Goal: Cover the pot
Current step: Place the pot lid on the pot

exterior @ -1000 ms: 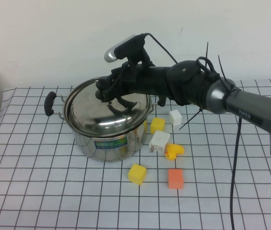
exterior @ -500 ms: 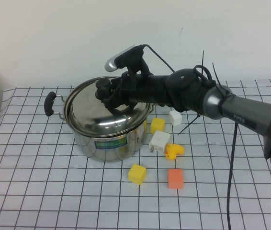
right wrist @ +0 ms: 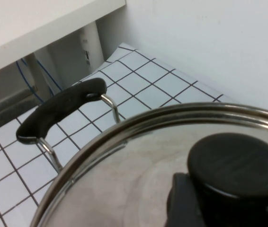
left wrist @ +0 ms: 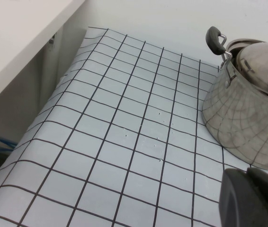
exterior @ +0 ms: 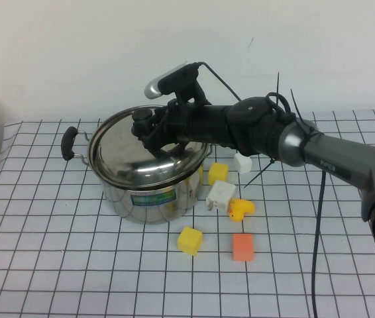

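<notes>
The shiny steel pot [exterior: 149,195] with a blue-green label stands left of centre on the gridded table. The domed steel lid [exterior: 134,156] lies on its rim, tilted down toward the front. My right gripper [exterior: 149,132] is at the lid's black knob [exterior: 140,116] and shut on it; in the right wrist view one finger [right wrist: 181,201] presses against the knob [right wrist: 236,163] above the lid [right wrist: 124,179]. My left gripper [left wrist: 250,198] is shut and empty, high over the table left of the pot [left wrist: 238,127]. It is outside the high view.
Right of the pot lie two yellow blocks [exterior: 218,173] [exterior: 189,240], two white blocks [exterior: 242,161] [exterior: 220,195], a yellow duck [exterior: 240,210] and an orange block [exterior: 243,246]. The pot's black side handle [exterior: 69,142] sticks out left. A white shelf [left wrist: 15,42] borders the table's left edge.
The right gripper has come down slightly, so the lid's knob now shows in front of it. The lid and pot have stayed in place.
</notes>
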You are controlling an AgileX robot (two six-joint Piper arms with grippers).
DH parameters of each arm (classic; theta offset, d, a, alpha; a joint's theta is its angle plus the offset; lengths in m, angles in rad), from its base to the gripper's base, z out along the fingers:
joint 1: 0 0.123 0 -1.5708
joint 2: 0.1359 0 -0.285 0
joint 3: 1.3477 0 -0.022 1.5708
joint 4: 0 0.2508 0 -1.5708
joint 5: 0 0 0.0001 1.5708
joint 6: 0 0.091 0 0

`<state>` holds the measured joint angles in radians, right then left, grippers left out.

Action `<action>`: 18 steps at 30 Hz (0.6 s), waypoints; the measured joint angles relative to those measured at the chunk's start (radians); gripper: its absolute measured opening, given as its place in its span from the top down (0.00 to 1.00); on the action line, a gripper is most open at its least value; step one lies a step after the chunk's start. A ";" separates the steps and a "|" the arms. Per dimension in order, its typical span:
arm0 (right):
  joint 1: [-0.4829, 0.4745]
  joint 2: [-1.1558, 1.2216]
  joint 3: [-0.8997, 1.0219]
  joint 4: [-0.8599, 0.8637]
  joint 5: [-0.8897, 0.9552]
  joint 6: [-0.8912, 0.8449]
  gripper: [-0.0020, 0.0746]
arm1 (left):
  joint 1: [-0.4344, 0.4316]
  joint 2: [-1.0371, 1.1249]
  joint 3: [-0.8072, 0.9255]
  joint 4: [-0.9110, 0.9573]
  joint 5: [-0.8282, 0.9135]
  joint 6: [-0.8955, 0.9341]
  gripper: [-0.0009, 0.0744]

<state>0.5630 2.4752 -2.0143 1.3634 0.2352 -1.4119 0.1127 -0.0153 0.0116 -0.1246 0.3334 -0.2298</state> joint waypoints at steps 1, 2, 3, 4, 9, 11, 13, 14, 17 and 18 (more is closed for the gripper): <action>0.000 0.001 -0.002 0.002 0.000 -0.005 0.40 | 0.000 0.000 0.000 0.000 0.000 0.000 0.99; 0.000 0.002 -0.002 0.006 0.000 -0.013 0.40 | 0.000 0.000 0.000 0.000 0.000 0.000 0.99; 0.000 0.002 -0.004 0.013 0.000 -0.024 0.40 | 0.000 0.000 0.000 0.000 0.000 0.000 0.99; 0.000 0.002 -0.005 0.017 0.000 -0.031 0.40 | 0.000 0.000 0.000 0.000 0.000 0.000 0.99; 0.000 0.006 -0.012 0.034 -0.002 -0.060 0.40 | 0.000 0.000 0.000 0.000 0.000 0.000 0.99; 0.000 0.006 -0.012 0.036 -0.004 -0.067 0.40 | 0.000 0.000 0.000 0.000 0.000 0.000 0.99; 0.001 0.007 -0.012 0.041 -0.004 -0.071 0.40 | 0.000 0.000 0.000 0.000 0.000 0.000 0.99; 0.001 0.007 -0.012 0.047 -0.004 -0.071 0.40 | 0.000 0.000 0.000 0.000 0.000 0.000 0.99; 0.002 0.010 -0.016 0.060 -0.006 -0.073 0.40 | 0.000 0.000 0.000 0.000 0.000 -0.005 0.99; 0.002 0.012 -0.018 0.063 -0.006 -0.075 0.40 | 0.000 0.000 0.000 0.000 0.000 -0.005 0.99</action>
<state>0.5653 2.4867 -2.0325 1.4259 0.2293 -1.4870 0.1127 -0.0153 0.0116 -0.1246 0.3334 -0.2343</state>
